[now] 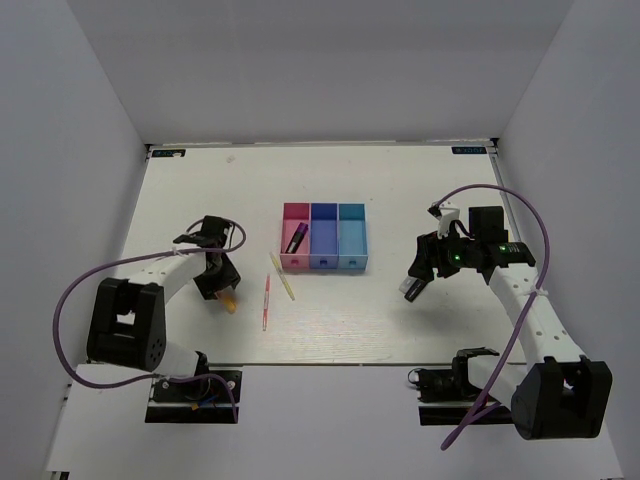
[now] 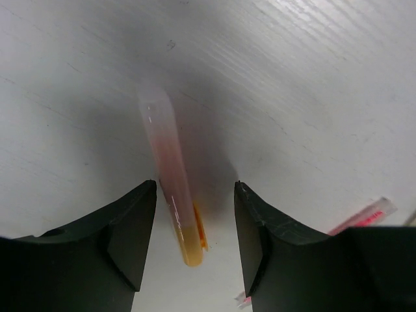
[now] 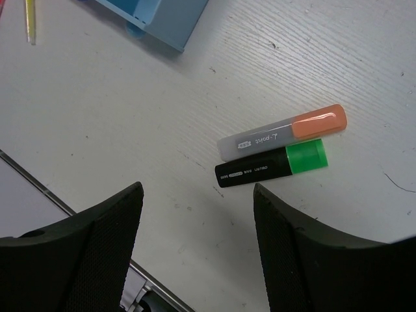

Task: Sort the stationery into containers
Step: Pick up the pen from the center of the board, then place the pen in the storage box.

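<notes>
loosely, left claw (image 2: 195, 190) parted astride orange pen (image 2: 168, 175) — right claw (image 3: 197, 192) wide, empty, above green-capped marker (image 3: 270, 168)

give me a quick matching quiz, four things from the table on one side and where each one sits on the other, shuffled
1 purple marker
2 short orange pen
3 green-capped marker
4 blue bin

a between the fingers of the open left tool
b middle of the row
c inside the pink bin
d lying beside the orange-capped marker

Pairs: 1-c, 2-a, 3-d, 4-b
</notes>
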Controlling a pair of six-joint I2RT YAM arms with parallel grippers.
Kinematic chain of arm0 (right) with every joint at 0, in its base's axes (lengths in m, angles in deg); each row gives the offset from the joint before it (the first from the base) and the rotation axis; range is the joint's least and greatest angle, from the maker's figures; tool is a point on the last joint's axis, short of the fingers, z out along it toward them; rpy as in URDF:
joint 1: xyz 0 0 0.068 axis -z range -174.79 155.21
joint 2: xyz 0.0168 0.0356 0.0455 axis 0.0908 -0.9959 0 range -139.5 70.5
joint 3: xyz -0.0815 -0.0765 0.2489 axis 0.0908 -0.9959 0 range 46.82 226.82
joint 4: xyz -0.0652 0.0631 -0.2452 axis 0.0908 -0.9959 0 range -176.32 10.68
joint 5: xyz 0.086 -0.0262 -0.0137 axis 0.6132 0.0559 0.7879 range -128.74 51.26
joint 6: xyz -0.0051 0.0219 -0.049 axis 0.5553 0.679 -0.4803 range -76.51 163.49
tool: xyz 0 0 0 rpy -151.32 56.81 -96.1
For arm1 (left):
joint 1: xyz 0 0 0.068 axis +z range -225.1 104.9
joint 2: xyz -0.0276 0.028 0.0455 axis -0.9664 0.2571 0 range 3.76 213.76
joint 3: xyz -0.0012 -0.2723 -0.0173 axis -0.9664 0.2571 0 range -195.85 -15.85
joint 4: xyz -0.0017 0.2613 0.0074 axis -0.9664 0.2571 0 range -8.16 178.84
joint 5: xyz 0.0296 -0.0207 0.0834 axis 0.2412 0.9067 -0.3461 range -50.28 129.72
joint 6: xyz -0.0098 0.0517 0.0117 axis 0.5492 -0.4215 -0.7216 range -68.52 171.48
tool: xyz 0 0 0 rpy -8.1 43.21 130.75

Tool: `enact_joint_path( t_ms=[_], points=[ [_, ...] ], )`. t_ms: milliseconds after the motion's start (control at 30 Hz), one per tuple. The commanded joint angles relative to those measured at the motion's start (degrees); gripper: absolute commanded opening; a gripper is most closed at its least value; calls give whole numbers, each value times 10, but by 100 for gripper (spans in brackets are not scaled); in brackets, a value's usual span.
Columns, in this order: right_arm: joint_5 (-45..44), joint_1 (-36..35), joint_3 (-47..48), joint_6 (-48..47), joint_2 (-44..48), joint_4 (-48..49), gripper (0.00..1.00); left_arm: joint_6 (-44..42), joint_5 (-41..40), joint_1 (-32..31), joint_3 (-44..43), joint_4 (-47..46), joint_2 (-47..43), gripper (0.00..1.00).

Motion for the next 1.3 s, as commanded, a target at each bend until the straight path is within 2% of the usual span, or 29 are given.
enact_joint_path(
  t_ms=[0,167,467,500,533,633,700,733,767,833,900,967,1000,1067,1100,1133,1233,1267],
  points=[
    [-1,1,16,-3,-3,-1,71,-4,-4,9,-10,-13,3,62],
    [-2,0,16,-1,-2,-1,71,-6,-5,19,3,-20,17,60],
    [-1,0,17,0,2,-2,71,-11,7,16,13,-34,40,30],
    [0,1,17,0,2,-1,71,-13,11,16,14,-34,37,20],
    [-1,0,15,-1,1,-1,71,-14,12,14,10,-34,34,15],
    [0,0,14,-1,2,-2,70,-20,16,-17,-4,-26,-1,2],
    [-1,0,15,-1,2,-1,66,-27,18,-50,-25,-22,-17,0],
    [-4,1,15,-3,0,-1,63,-38,12,-63,-44,-20,-38,0],
    [-5,0,13,-1,2,1,48,-41,10,-103,-71,-10,-43,0],
    [-10,0,13,-3,-1,2,27,-45,-3,-128,-112,-1,-49,0],
    [-13,1,13,-2,-2,2,0,-57,-9,-175,-163,6,-48,0],
    [-21,1,13,0,-3,2,0,-65,-12,-214,-194,9,-41,0],
    [-25,1,14,1,-3,4,3,-70,-12,-220,-214,8,-33,0],
    [-38,1,14,4,-5,7,20,-79,-11,-251,-237,-4,-13,0],
    [-42,1,15,7,-6,7,38,-89,-6,-261,-258,-19,-7,0],
    [-45,1,17,8,-8,6,46,-100,2,-266,-269,-33,19,0],
    [-45,1,17,9,-11,3,48,-124,19,-283,-313,-70,48,0],
    [-45,1,17,9,-11,3,48,-136,28,-286,-346,-76,85,0]
  ],
)
